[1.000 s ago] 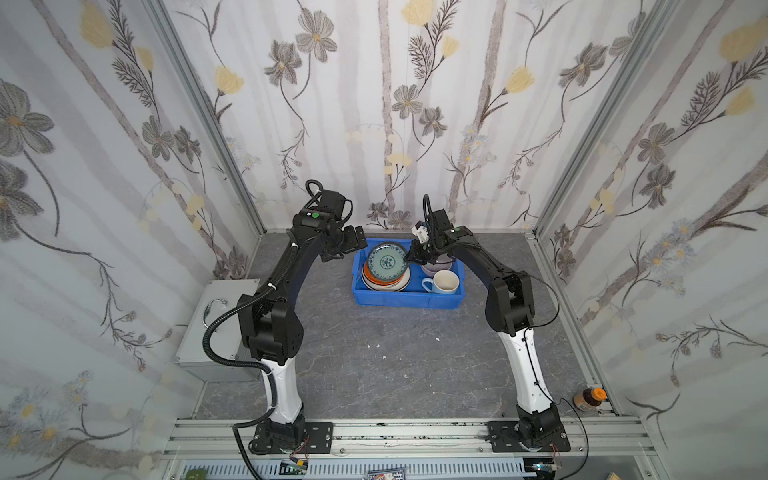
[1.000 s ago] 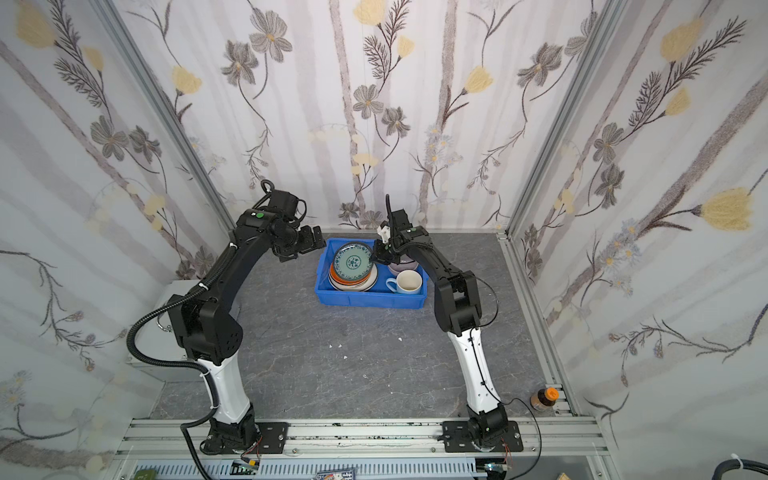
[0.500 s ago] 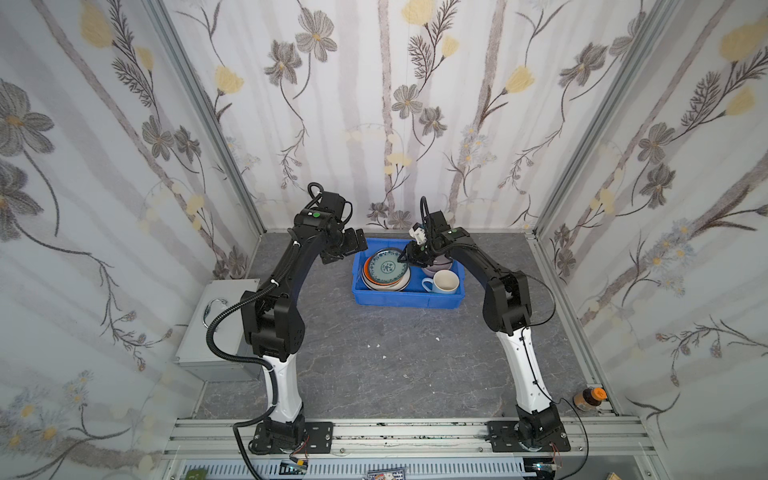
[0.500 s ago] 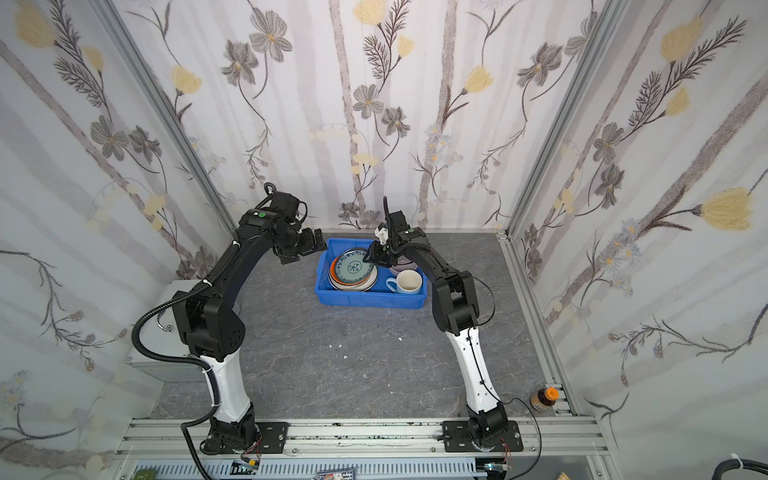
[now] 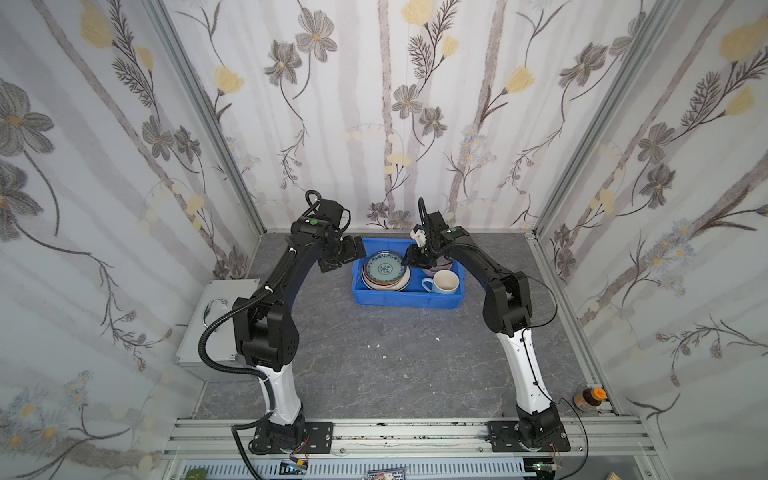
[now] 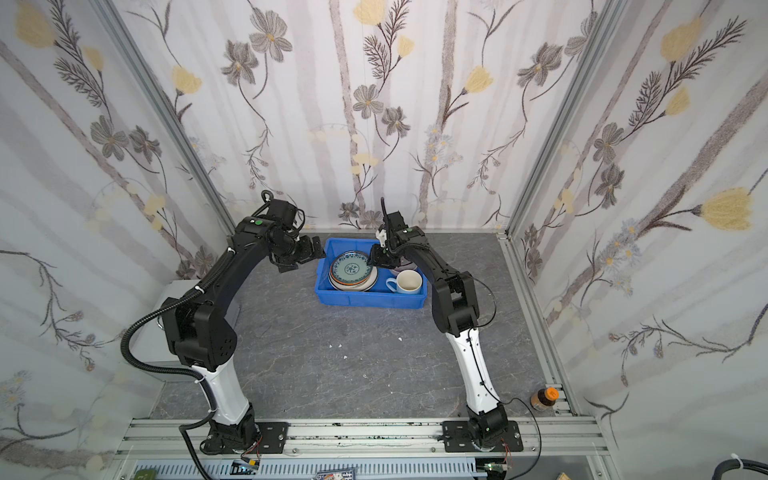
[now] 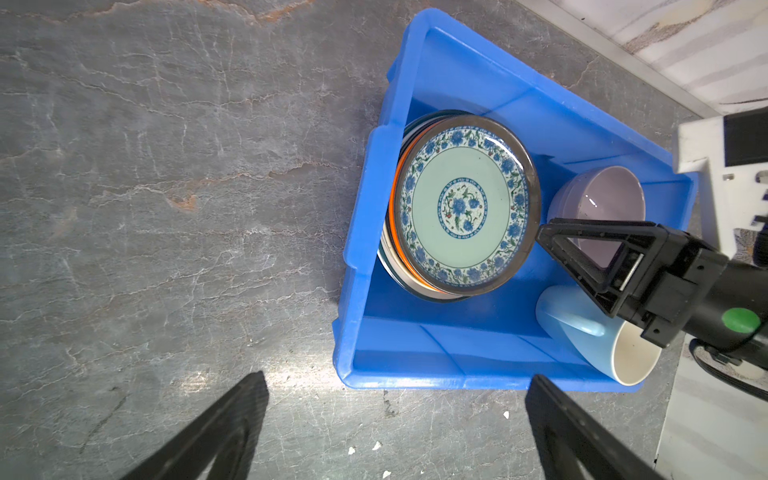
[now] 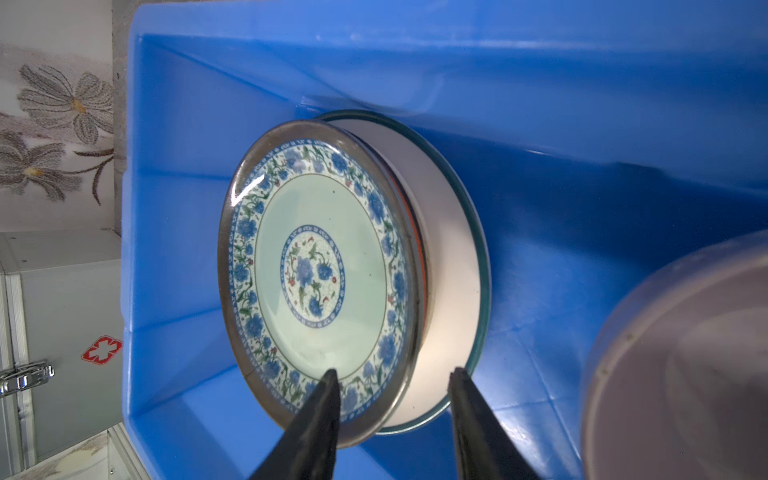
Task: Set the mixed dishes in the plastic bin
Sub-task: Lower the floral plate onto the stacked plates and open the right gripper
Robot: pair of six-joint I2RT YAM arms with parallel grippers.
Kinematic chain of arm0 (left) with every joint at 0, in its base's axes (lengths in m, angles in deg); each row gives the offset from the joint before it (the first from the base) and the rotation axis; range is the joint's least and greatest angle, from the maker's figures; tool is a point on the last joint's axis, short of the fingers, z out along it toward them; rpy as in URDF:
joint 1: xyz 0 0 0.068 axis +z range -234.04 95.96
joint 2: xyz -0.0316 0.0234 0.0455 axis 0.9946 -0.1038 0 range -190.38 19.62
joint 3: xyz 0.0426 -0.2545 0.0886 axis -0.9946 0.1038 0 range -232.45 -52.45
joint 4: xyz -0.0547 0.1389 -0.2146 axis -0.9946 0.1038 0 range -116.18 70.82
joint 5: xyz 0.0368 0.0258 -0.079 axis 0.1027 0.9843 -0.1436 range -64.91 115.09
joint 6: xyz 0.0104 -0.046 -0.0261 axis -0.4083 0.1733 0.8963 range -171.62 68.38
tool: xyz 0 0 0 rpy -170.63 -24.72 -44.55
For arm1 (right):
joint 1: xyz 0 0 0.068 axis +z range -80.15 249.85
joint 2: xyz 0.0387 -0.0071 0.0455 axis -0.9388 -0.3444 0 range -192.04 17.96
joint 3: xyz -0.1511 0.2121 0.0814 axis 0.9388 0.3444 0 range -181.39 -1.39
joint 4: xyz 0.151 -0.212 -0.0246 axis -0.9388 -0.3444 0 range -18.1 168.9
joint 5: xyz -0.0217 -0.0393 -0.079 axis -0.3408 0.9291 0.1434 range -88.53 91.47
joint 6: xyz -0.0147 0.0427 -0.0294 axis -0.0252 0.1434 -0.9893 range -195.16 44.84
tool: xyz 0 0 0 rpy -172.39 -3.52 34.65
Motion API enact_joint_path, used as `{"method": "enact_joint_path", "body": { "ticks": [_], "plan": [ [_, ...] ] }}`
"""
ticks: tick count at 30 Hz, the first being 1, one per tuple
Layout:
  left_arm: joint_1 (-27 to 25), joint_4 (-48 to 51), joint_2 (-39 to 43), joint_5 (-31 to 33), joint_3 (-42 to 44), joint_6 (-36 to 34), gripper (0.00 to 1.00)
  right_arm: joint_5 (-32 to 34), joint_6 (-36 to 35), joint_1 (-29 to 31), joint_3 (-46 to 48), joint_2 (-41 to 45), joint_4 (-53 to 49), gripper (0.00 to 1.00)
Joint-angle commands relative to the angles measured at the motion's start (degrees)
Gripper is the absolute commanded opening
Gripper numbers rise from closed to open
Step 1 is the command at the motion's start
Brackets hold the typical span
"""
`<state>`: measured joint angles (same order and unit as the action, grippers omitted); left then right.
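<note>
Top views: teal-patterned plate (image 5: 384, 269) lying atop plate stack in blue bin (image 5: 405, 300), left half. Right gripper (image 5: 409, 261) sitting at plate's right edge, the nearer arm. Left gripper (image 5: 347, 257) hovering just outside bin's left wall, jaws gaping wide.
Left wrist: pale-blue mug (image 7: 573, 320), lilac bowl (image 7: 598, 195) lying beside stack.
Right wrist: jaws standing apart, straddling plate rim, not pinching. Retreat probably needing straight pull-back, away from plate.

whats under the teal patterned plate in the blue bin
A stack of plates: under the teal plate the edge of an orange plate and a white plate with a dark rim peek out. Anything lower, and the floor of the bin there, is covered.
</note>
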<state>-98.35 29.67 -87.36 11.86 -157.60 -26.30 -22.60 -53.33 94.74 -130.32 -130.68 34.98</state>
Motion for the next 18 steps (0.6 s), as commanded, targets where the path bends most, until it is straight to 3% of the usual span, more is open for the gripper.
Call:
{"method": "enact_joint_path", "body": {
  "ticks": [1, 12, 18],
  "plan": [
    [-0.04, -0.82, 1.86, 1.45, 2.02, 0.06, 1.00, 0.18, -0.60, 0.67, -0.34, 0.28, 0.89, 0.44],
    [-0.01, -1.41, 5.85, 2.25, 7.25, 0.29, 1.00, 0.76, -0.19, 2.52, -0.36, -0.21, 1.44, 0.43],
    [0.32, -0.91, 7.83, 3.90, 8.86, -0.29, 1.00, 1.86, -2.46, 1.58, -0.35, 4.85, -0.30, 0.48]
  ]
}}
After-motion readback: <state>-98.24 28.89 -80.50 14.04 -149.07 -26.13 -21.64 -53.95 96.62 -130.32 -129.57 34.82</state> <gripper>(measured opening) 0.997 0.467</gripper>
